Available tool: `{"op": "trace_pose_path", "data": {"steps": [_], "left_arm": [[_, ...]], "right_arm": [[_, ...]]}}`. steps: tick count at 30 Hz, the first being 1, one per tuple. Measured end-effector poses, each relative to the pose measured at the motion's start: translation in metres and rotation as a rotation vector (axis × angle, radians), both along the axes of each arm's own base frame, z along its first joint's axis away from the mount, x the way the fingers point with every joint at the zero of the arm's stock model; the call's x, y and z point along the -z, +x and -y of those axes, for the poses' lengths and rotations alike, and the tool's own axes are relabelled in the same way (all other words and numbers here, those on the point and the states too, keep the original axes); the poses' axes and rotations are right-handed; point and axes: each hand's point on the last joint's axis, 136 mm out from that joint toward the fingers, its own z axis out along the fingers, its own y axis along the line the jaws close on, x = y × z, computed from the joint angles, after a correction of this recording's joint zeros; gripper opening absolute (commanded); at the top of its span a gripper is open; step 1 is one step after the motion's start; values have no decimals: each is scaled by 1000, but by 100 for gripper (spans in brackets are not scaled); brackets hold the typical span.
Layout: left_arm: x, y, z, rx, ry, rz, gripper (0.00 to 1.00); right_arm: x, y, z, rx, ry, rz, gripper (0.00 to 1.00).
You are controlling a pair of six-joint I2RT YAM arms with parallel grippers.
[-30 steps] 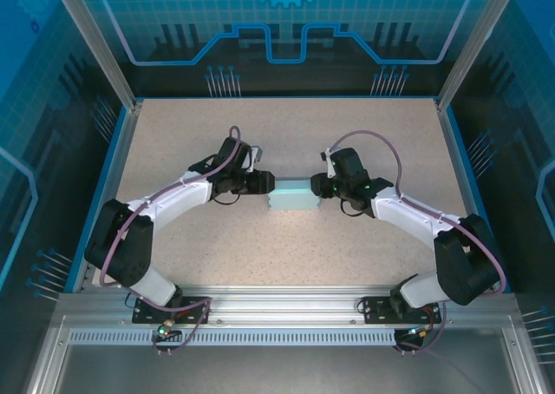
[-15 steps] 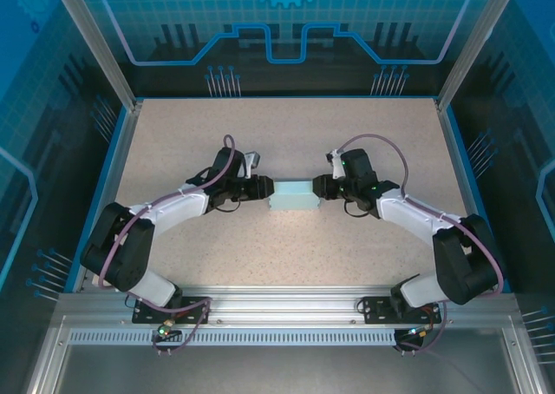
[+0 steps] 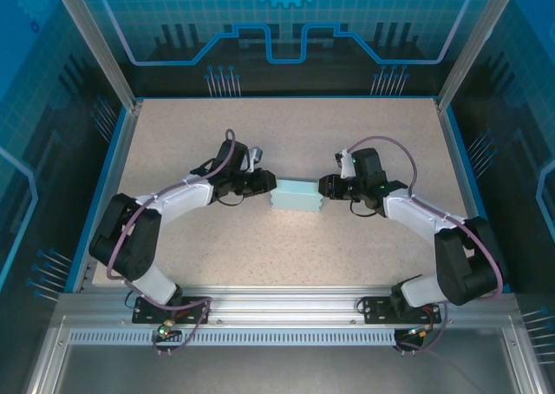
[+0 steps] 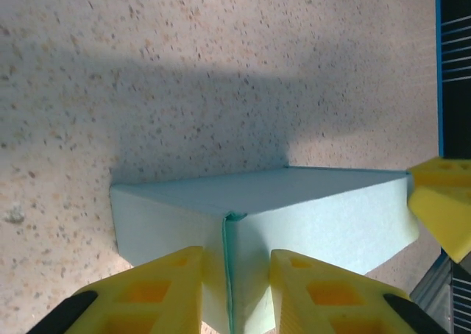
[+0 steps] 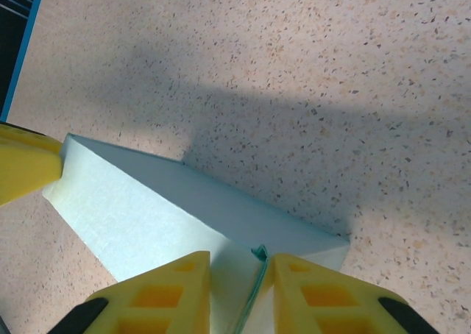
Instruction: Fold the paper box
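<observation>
The paper box [image 3: 297, 196] is a pale light-blue rectangular block lying on the speckled table between both arms. My left gripper [image 3: 270, 184] is at its left end. In the left wrist view its yellow fingers [image 4: 169, 282] press on either side of the end seam of the box [image 4: 324, 216], so the left gripper [image 4: 234, 257] is shut on it. My right gripper [image 3: 323, 187] holds the opposite end. In the right wrist view this gripper [image 5: 241, 260] pinches the box [image 5: 140, 201] around a darker teal folded edge. Each wrist view also shows the other gripper's yellow finger at the box's far end.
The speckled tabletop [image 3: 286, 255] is ringed by a blue border and aluminium frame posts [image 3: 95, 42]. Open table surface lies in front of and behind the box. Both arm bases sit on the rail [image 3: 286, 305] at the near edge.
Both grippers have narrowed onto the ends of the box. The arms and the box have shifted slightly to the right.
</observation>
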Motion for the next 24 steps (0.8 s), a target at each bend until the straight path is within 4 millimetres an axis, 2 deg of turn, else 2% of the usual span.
{"op": "trace_pose_path", "data": {"steps": [4,8,10,15,18,21,24], "left_arm": [[-9,25,-5,-32,22,10,28],[-24,53,-12,-70,36,60,27],[-27,61,-15,-80,47,80,27],[-17,61,-21,-94,76,72,28],[-1,52,-24,-92,87,43,29],[1,46,-24,-86,71,64,30],[3,32,-24,-74,54,73,32]], "right_arm": [[-2,18,-3,12,1,1,25],[-9,46,-9,18,3,21,25],[-10,56,-11,16,-2,29,25],[-5,68,-14,4,-11,41,26],[-5,68,-15,-5,-14,51,27],[-4,65,-15,-12,-13,67,28],[-5,53,-17,-27,-18,76,28]]}}
